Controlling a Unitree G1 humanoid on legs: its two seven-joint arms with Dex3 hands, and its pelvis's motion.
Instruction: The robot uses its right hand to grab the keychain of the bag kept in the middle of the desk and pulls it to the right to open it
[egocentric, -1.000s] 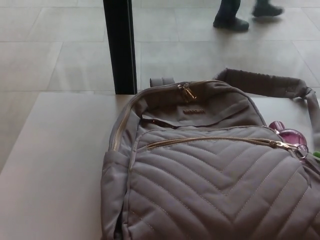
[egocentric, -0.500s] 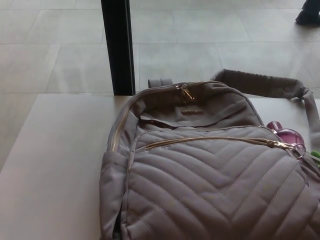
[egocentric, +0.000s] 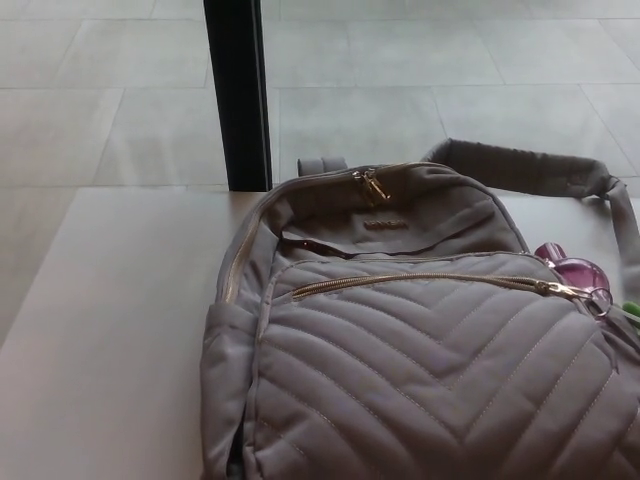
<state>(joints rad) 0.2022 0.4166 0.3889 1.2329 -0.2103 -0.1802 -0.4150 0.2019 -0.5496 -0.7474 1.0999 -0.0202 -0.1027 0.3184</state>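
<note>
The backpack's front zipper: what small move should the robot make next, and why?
Probably bring the right robot hand into view toward the key ring on the zipper pull at the right end of the backpack. Neither robot hand shows yet, so nothing grips the ring, and that gold zipper looks closed.

Person's shoes gone from floor (egocentric: 400, 100) bkgd.

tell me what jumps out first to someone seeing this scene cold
A grey quilted fabric backpack fills the lower right of the pale desk, lying flat with its chevron-stitched front up. A gold zipper runs across its front pocket to a gold pull with a ring at the right edge, next to a shiny purple keychain charm. A black vertical post stands behind the desk; neither robot hand is in view.
</note>
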